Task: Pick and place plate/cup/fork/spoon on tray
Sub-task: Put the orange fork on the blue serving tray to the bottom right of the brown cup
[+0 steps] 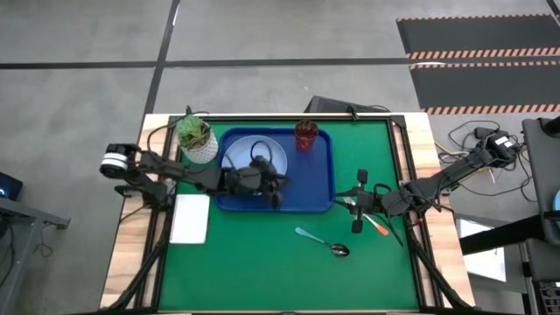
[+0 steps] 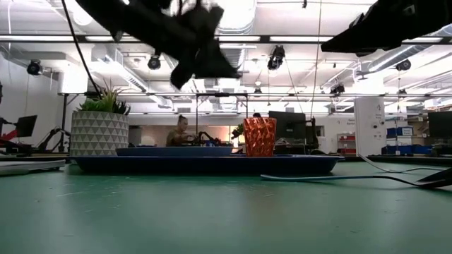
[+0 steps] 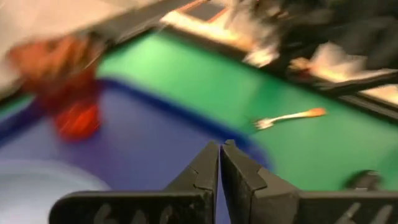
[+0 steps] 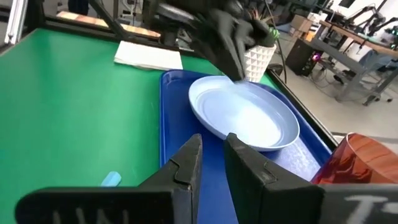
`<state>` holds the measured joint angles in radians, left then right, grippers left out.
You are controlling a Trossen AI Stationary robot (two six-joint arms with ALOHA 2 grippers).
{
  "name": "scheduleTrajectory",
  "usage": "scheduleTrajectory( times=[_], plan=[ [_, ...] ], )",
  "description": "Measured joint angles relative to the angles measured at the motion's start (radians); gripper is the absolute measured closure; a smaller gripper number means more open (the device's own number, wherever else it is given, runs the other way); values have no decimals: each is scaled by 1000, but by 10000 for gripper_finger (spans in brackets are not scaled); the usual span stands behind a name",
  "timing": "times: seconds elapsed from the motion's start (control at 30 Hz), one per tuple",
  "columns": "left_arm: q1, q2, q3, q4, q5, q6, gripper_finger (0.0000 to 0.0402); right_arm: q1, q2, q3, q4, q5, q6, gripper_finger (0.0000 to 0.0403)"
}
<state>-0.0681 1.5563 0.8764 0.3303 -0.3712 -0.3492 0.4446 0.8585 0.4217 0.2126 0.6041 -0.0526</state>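
Note:
The dark-blue tray [image 1: 315, 179] lies on the green mat. The light-blue plate [image 1: 241, 157] rests flat in its left half. The reddish-brown cup [image 1: 306, 134] stands upright in its far right corner. The orange-handled fork [image 3: 289, 118] lies on the mat right of the tray, beside my right gripper [image 1: 359, 206]. The teal-handled spoon [image 1: 322, 242] lies on the mat nearer the front. My left gripper [image 3: 221, 168] is shut and empty, above the tray [image 2: 194, 67]. My right gripper [image 4: 213, 155] hovers empty, its fingers a narrow gap apart.
A white pot with a green plant [image 1: 197, 140] stands at the tray's far left corner. A white folded sheet [image 1: 191, 219] lies on the mat's left part. Bare green mat [image 1: 254, 271] stretches to the near edge. A person [image 2: 180, 130] is far off in the room.

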Motion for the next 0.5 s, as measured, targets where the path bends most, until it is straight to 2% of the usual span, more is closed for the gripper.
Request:
scheduleTrajectory(
  times=[0.13,0.3,0.4,0.5],
  plan=[
    [-61,5,0,76,3,106,401,0,0,0,-1,7,47,347],
    [-78,5,0,78,3,119,401,-11,0,8,-60,113,180,347],
    [-78,5,0,81,1,119,401,-36,1,60,-246,108,339,347],
    [-78,7,0,85,-1,117,401,-72,18,142,-542,51,607,347]
  ],
)
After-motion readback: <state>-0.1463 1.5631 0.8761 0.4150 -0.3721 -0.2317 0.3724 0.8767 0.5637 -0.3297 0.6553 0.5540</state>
